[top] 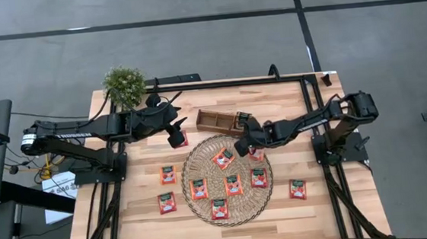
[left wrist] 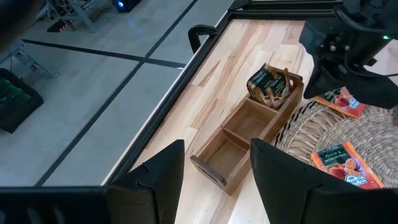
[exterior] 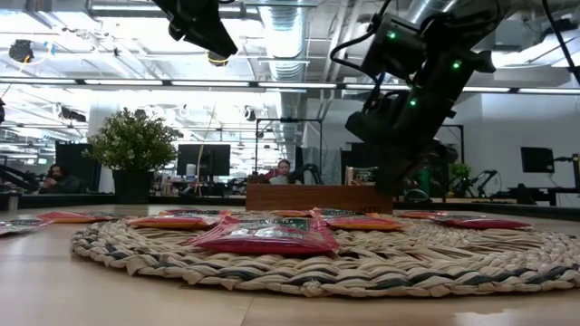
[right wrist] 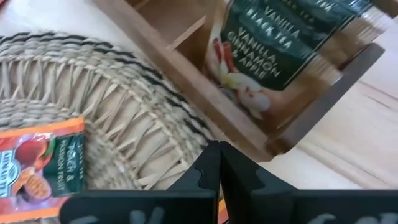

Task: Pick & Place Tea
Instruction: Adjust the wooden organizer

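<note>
Several red-orange tea sachets point(top: 232, 184) lie flat on the round straw mat point(top: 202, 166), and others lie on the table beside it point(top: 167, 203) point(top: 298, 189). Dark-labelled sachets point(left wrist: 268, 84) stand in one end compartment of the wooden tray point(left wrist: 239, 140). My left gripper point(left wrist: 217, 180) is open and raised high over the table left of the tray point(top: 176, 134). My right gripper point(right wrist: 219, 165) is shut on nothing that shows. It hovers over the mat's far edge, just near of the tray point(top: 242, 144).
A small potted plant point(top: 124, 84) stands at the table's far left corner. The tray's point(top: 215, 119) other compartments show bare wood. A black frame rail point(top: 233, 81) runs along the far edge. People sit in the room beyond the table point(exterior: 284, 169).
</note>
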`<state>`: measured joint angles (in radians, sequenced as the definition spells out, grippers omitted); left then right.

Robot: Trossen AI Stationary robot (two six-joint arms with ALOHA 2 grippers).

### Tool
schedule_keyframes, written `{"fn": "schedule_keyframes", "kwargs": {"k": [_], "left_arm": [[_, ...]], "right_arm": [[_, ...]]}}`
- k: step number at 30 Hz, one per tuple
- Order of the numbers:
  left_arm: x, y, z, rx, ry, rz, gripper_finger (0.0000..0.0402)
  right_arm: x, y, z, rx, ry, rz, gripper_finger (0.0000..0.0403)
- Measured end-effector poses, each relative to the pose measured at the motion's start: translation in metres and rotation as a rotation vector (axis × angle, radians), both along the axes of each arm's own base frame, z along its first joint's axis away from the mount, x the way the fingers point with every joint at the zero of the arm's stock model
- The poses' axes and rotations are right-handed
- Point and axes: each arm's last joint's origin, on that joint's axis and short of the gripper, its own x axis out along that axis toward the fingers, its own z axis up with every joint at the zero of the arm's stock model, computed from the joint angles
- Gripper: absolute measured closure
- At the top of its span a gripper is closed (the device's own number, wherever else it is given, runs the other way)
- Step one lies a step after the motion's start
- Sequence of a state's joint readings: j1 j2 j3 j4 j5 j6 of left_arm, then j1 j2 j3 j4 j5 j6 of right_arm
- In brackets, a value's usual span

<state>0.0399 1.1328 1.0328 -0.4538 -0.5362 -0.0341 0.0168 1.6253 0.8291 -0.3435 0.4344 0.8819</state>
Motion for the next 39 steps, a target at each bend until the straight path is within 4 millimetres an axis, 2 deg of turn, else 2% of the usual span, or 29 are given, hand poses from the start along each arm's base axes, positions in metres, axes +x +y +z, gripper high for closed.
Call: {"fn": "schedule_keyframes", "kwargs": {"k": [26,39], "left_arm": [[0.000,0.000,0.000,0.000,0.000,0.000,0.0225],[0.000,0.000,0.000,0.000,0.000,0.000,0.0225]], "right_arm": [[-0.005,-0.032,0.000,-0.068,0.066,-0.045,0.0403],[-0.005,-0.041,0.000,-0.104,0.078,-0.054,0.0403]]}}
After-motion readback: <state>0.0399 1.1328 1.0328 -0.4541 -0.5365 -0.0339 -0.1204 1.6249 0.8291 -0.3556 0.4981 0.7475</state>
